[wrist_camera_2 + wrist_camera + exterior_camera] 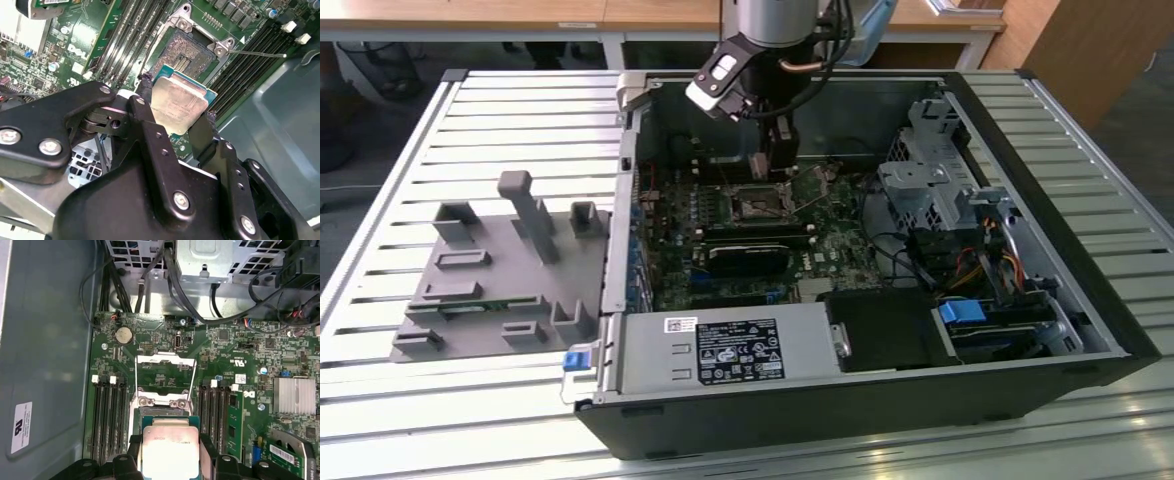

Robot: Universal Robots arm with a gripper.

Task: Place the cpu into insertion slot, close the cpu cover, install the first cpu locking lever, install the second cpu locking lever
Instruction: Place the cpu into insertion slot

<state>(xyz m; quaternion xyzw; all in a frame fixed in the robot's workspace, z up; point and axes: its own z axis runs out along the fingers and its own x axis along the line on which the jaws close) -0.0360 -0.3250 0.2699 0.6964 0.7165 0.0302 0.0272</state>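
Observation:
My gripper (pixel 177 100) is shut on the cpu (pixel 179 106), a flat silvery square with a greenish rim, with one black finger (pixel 144 107) on each side. In the second wrist view the cpu hangs just above and beside the insertion slot (pixel 192 50), whose dark recess lies uncovered. In the first wrist view the cpu (pixel 167 440) sits between the fingers, and the cpu cover (pixel 165 360), a thin silver frame, is swung open beyond the socket's hinge bracket. A thin lever rod (pixel 260 52) juts out beside the slot. In the exterior view the gripper (pixel 777 160) hovers over the slot (pixel 758 205) inside the case.
Long black memory slots (pixel 107 415) flank the socket on both sides. A drive cage (pixel 927 180) and cables crowd the exterior view's right, and a power supply (pixel 727 350) fills the case front. A grey fixture (pixel 494 270) lies on the slatted table (pixel 400 400) at that view's left.

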